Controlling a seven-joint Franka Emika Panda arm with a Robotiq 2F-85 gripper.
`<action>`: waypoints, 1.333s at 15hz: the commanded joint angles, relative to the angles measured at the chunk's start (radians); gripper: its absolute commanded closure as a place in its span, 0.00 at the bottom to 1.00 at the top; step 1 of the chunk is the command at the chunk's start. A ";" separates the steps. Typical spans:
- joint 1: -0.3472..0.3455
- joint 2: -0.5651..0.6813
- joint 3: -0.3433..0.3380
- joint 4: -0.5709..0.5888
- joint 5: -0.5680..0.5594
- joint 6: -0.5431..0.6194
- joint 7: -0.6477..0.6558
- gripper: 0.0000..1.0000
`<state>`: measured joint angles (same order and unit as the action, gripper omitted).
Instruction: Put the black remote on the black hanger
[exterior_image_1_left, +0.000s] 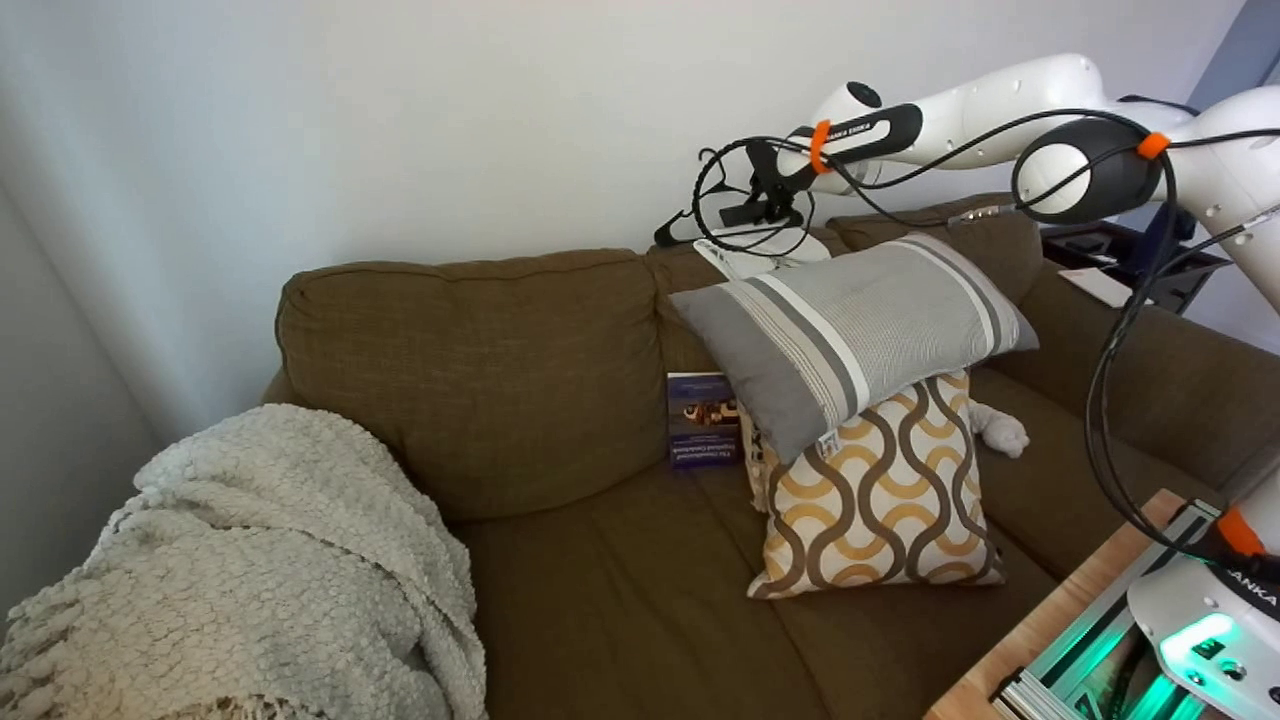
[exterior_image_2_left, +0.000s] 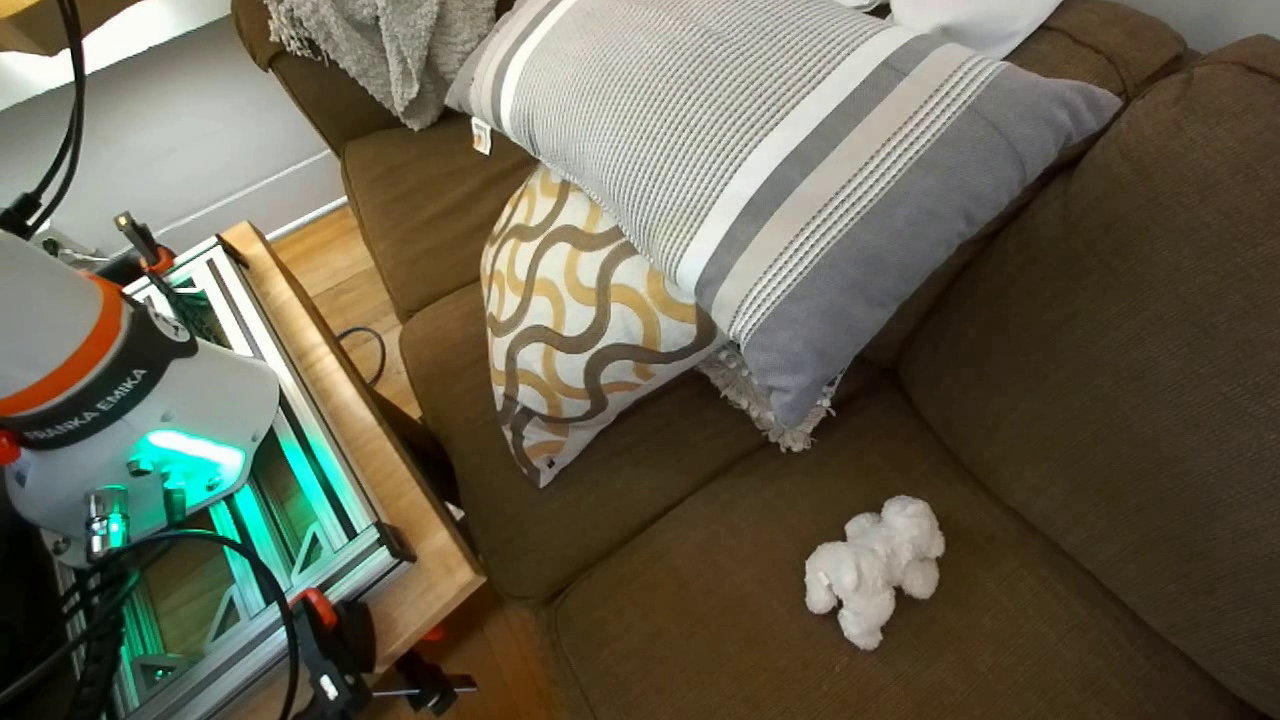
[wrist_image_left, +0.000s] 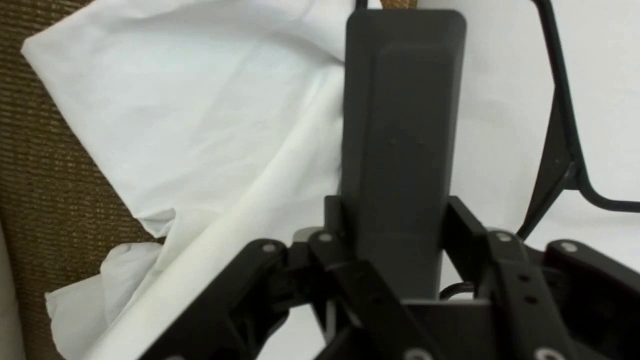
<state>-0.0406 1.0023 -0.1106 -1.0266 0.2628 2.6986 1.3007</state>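
The black remote (wrist_image_left: 402, 125) is a slim dark bar held lengthwise between the fingers of my gripper (wrist_image_left: 395, 222) in the wrist view; both fingers press its sides. The black hanger (wrist_image_left: 564, 115) shows partly in the wrist view, to the right of the remote and apart from it in the picture. In an exterior view my gripper (exterior_image_1_left: 765, 205) is above the sofa back, with the remote (exterior_image_1_left: 742, 214) below it. The hanger (exterior_image_1_left: 672, 232) is there just beside and behind it, partly hidden by the gripper and cables. Whether remote and hanger touch cannot be told.
A white cloth-like sheet (wrist_image_left: 200, 125) lies below the gripper, on the sofa back (exterior_image_1_left: 470, 380). A striped grey pillow (exterior_image_1_left: 870, 320) leans on a patterned pillow (exterior_image_1_left: 890, 490) close by. A blue book (exterior_image_1_left: 702, 420), a fleece blanket (exterior_image_1_left: 280, 560) and a white plush toy (exterior_image_2_left: 875, 570) are on the sofa.
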 joint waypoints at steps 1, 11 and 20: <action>0.004 0.102 -0.023 0.133 -0.013 0.009 0.061 0.74; -0.006 0.221 -0.016 0.300 -0.028 -0.030 0.087 0.74; -0.004 0.231 -0.021 0.325 -0.035 -0.067 0.122 0.74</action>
<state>-0.0387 1.1990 -0.1261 -0.7590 0.2521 2.6497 1.3749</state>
